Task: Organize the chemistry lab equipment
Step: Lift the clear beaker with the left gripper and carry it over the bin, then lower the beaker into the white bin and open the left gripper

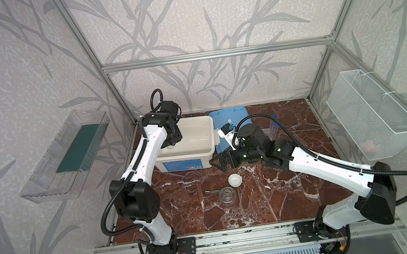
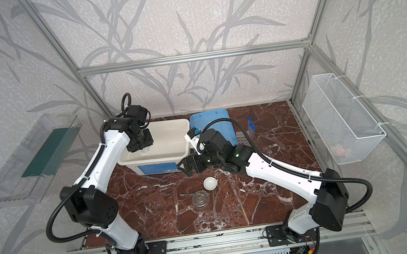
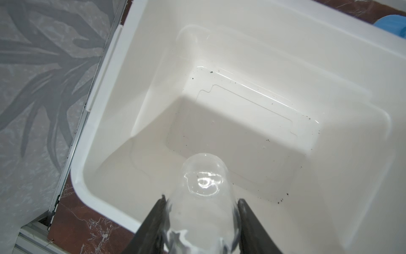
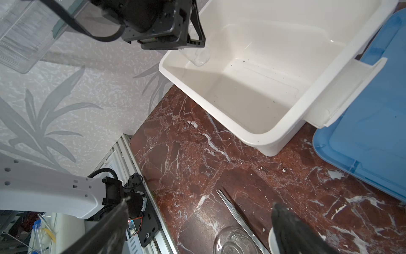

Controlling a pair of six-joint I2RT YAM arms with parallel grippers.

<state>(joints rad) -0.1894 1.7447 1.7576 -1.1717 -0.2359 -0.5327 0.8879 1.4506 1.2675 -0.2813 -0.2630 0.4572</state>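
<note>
Your left jaws stand partly open and clamp a clear glass vessel (image 3: 204, 176) by its sides, one finger against each flank, with its rounded end jutting beyond the fingertips. The vessel hangs over the open white tub (image 3: 274, 44), near the tub's front corner on the left arm's side and clear of the tub's floor.

Your right jaws stand wide open and hold nothing. They hover above the desk (image 1: 287, 202), just in front of the tub's other front corner, pointing toward the left arm's side.

On the desk, nearer the front edge than the right jaws, three items lie close together. These are a small white dish (image 1: 235, 180), a second glass vessel (image 1: 227, 195) and metal tweezers (image 1: 212, 191). In the right wrist view the tweezers run between dish and vessel, and whether they touch either you cannot tell.

Behind the right arm, blue-capped test tubes (image 2: 251, 129) stand upright in a clear rack (image 2: 241, 137), beside the blue lid (image 1: 230, 118) lying flat next to the tub
</note>
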